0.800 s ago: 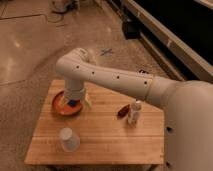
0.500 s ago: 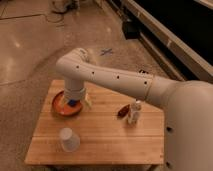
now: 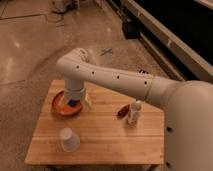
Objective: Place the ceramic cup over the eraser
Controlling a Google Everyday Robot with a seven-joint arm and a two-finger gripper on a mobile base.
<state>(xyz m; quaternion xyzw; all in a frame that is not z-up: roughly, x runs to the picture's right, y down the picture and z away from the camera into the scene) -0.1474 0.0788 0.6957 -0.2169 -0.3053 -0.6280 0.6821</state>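
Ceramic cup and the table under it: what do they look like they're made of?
The ceramic cup looks like matte white ceramic, though plastic is possible: plain, even white with no glare. The table looks like unpainted wood: warm tan top with faint board seams. The gripper is over the orange plate, apart from the cup.

The surface is pale wood w/ faint plank lines, matt. The ceramic cup, on the near side of the plate, looks smooth matt white, and the plate itself is smooth orange w/ a slight sheen. The arm has a smooth off-white plastic shell, semi-matt w/ small dark dots, and the tool, right over the plate, has the same pale finish; the floor beyond the plate is speckled, polished, v. glossy w/ light reflections.
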